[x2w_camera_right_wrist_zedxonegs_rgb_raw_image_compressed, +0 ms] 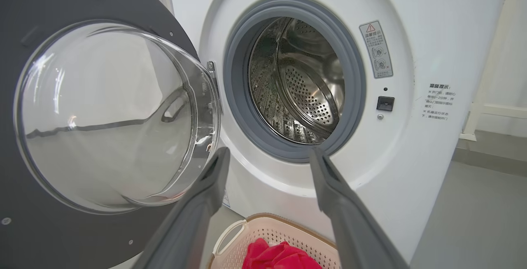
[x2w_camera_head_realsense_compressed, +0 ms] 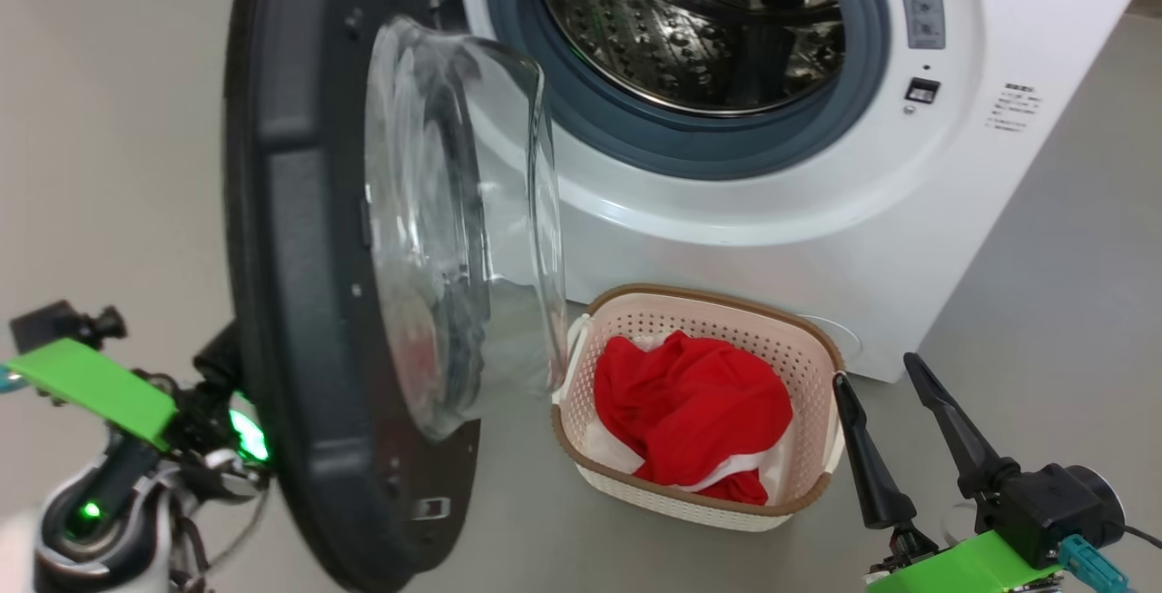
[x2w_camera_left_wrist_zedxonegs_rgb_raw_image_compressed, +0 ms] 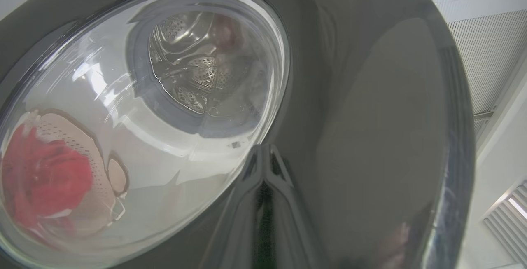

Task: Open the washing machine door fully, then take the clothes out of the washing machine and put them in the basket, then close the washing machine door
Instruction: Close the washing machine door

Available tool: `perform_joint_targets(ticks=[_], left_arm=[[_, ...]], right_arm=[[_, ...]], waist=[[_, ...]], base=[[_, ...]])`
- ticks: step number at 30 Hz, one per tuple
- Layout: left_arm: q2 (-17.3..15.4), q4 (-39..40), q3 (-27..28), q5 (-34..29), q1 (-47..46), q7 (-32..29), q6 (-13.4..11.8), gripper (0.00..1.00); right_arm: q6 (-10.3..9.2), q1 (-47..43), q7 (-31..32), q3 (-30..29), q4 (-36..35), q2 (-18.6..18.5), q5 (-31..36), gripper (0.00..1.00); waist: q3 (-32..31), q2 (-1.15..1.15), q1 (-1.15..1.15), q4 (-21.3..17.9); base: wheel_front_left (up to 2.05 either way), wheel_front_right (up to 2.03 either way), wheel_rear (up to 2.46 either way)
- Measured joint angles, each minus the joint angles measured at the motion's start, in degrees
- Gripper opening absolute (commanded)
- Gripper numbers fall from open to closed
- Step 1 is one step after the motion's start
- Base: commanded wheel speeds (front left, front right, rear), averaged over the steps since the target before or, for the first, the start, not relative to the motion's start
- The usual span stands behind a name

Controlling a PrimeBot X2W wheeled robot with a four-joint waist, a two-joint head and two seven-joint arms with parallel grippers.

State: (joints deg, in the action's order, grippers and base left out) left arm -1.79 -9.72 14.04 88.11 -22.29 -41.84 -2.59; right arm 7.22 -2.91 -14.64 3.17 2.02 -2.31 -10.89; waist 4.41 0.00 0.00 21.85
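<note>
— Starting at the left gripper: fingers pressed together, nothing between them, tips up against the glossy black outer rim of the washing machine door. Seems to be touching, judging by the reflection there.

— And the right gripper?

— Spread wide, empty, hovering just beside the basket, well short of the washing machine.

— Outward from there?

— Door swung out, roughly square to the front. Basket on the floor, close against the foot of the machine, below the opening, with the clothes heaped inside: red, a little white at the edge. No fabric to be seen in the drum, as far as visible.

— So, what stage?

— Opening done, unloading apparently done. Left to do: shutting the door. Probably a push from the left side, given that placement.

— Differences between views?

— From the left wrist: outer face of the door, with drum and basket warped through the glass. From the right wrist: inner side of the door, the hinge, a deep look into bare steel, plus the latch socket and warning label. From the head: the whole basket, both arms placed either side of the door, upper drum cut off.
</note>
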Motion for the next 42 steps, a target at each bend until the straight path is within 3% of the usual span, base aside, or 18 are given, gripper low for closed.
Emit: perform_joint_targets(ticks=[12,25,42], left_arm=[[-0.1,6.3,-7.1,5.2,3.1,3.7,-1.5,0.00],[-0.2,7.1,-11.7,7.0,3.3,7.6,-1.5,0.00],[-0.2,5.0,-17.0,10.3,1.1,13.7,0.7,0.00]], right_arm=[[-0.01,0.8,0.0,0.3,0.3,0.0,-0.3,1.00],[-0.01,0.8,0.0,0.6,0.4,0.0,-1.7,1.00],[0.00,1.0,0.0,0.8,0.5,0.0,-2.2,1.00]], waist=[[0.9,0.00,0.00,-3.8],[0.7,0.00,0.00,-8.9],[1.9,0.00,0.00,-15.4]], base=[[0.00,0.00,0.00],[0.00,0.00,0.00],[0.00,0.00,0.00]])
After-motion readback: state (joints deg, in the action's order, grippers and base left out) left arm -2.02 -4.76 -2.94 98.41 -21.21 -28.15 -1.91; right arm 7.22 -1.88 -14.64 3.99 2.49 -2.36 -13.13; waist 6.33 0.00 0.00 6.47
